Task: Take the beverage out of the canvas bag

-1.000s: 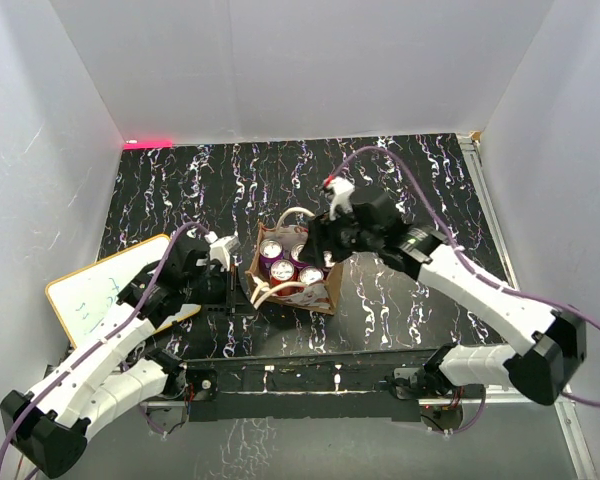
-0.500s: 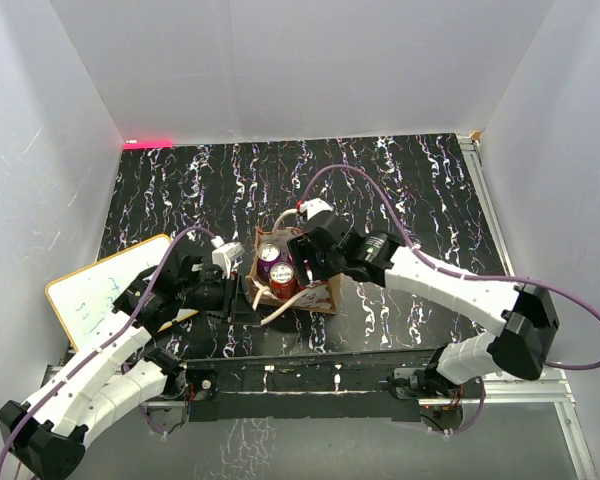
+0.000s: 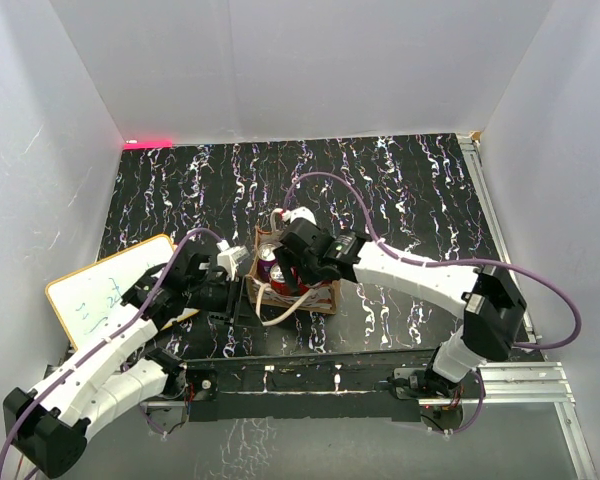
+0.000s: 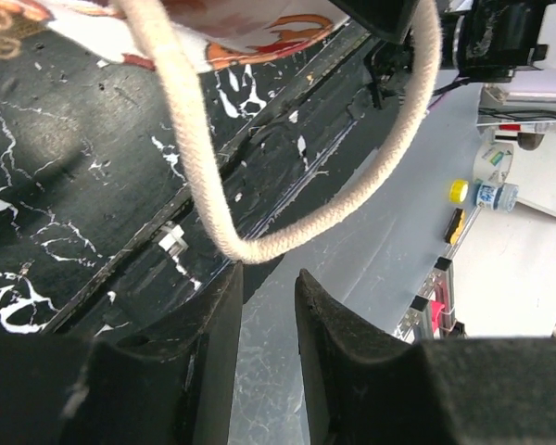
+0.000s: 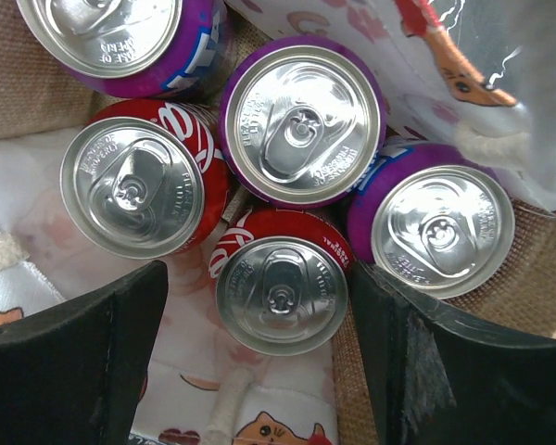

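Note:
The canvas bag [image 3: 322, 297] stands near the table's front edge, with several beverage cans upright inside it. In the right wrist view I look straight down on two red cans [image 5: 280, 292] [image 5: 144, 185] and three purple ones [image 5: 301, 125]. My right gripper [image 5: 259, 311] hangs open over the bag's mouth, and its fingers [image 5: 69, 357] stand on either side of the nearer red can without touching it. My left gripper [image 4: 267, 278] is at the bag's left side, jaws a little apart. The cream rope handle [image 4: 204, 199] loops just beyond its fingertips, not between them.
A white board with an orange rim [image 3: 95, 290] lies at the front left, partly under my left arm. White walls close in the black marbled table [image 3: 400, 190] on three sides. The metal base rail [image 3: 310, 375] runs along the near edge.
My right gripper has come down over the bag's mouth and opened around a red can. My left gripper has opened off the rope handle.

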Controlling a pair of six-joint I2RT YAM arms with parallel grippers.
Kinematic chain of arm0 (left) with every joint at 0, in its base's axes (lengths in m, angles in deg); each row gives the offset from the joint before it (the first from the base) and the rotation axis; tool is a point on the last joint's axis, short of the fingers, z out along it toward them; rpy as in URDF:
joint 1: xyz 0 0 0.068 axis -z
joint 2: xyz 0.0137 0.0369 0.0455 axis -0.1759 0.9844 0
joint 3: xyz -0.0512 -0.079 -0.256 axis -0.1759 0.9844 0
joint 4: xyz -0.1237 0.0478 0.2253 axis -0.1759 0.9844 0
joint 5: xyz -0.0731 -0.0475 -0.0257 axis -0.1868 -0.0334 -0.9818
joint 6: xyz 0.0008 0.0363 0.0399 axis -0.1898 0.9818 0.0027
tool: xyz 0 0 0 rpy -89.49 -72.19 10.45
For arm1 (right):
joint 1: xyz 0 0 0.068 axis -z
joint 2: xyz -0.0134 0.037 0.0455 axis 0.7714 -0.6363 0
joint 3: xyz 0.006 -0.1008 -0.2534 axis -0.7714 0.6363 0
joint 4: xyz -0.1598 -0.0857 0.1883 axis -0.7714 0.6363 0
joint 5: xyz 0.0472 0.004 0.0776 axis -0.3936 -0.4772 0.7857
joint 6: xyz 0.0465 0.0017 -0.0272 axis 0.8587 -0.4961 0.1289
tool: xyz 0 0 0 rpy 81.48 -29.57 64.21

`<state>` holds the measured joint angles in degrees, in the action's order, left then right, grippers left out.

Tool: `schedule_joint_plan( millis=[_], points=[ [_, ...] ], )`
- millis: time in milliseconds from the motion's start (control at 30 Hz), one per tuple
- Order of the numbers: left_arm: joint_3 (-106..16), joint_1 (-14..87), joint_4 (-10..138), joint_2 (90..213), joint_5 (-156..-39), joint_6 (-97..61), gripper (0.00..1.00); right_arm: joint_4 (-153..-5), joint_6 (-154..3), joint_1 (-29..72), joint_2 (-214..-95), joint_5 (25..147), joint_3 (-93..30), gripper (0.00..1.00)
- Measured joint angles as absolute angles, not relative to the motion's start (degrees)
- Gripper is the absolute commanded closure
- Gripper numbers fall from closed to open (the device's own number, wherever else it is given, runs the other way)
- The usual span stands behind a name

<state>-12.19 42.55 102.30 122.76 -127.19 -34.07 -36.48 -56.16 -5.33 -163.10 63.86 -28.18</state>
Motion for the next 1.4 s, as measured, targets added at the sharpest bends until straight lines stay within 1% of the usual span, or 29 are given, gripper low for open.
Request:
schedule_joint_plan(
  millis=[333,500,767,900,967,1033,1100,1267,1333,1400],
  points=[
    [-12.19,42.58,104.61,128.01,-122.58,-33.9,0.7,-32.22,-53.69,-7.89,-167.78,58.46,-31.24,0.19],
    [-12.19,42.58,105.07,127.79,-121.88,-33.88,0.69,-31.19,-51.85,-8.43,-168.34,56.76,-31.45,0.23],
    [-12.19,42.55,105.22,127.7,-121.42,-33.88,0.68,-31.13,-50.52,-8.48,-168.76,56.1,-31.28,0.22],
    [-12.19,42.55,105.25,127.27,-121.07,-33.88,0.64,-30.86,-50.48,-8.72,-169.79,55.23,-31.24,0.27],
    [-12.19,42.53,105.29,126.9,-120.96,-33.9,0.62,-30.93,-50.48,-8.72,-169.96,54.9,-30.93,0.32],
    [-12.19,42.51,105.4,126.7,-120.79,-33.9,0.6,-30.99,-50.54,-8.72,-170.11,54.42,-30.91,0.43],
    [-12.19,42.49,105.51,126.68,-120.5,-33.9,0.56,-31.02,-50.58,-8.72,-170.11,54.09,-30.91,0.5],
    [-12.19,42.12,105.64,126.31,-119.96,-33.92,0.43,-31.02,-50.78,-8.72,-170.03,54.18,-31.0,0.74],
    [-12.19,41.92,105.64,125.93,-119.78,-33.92,0.39,-30.99,-51.04,-8.72,-169.87,54.31,-31.02,0.81],
    [-12.19,41.64,105.64,125.63,-119.72,-33.9,0.34,-31.02,-51.52,-8.72,-169.68,54.51,-31.02,0.86]
  ],
)
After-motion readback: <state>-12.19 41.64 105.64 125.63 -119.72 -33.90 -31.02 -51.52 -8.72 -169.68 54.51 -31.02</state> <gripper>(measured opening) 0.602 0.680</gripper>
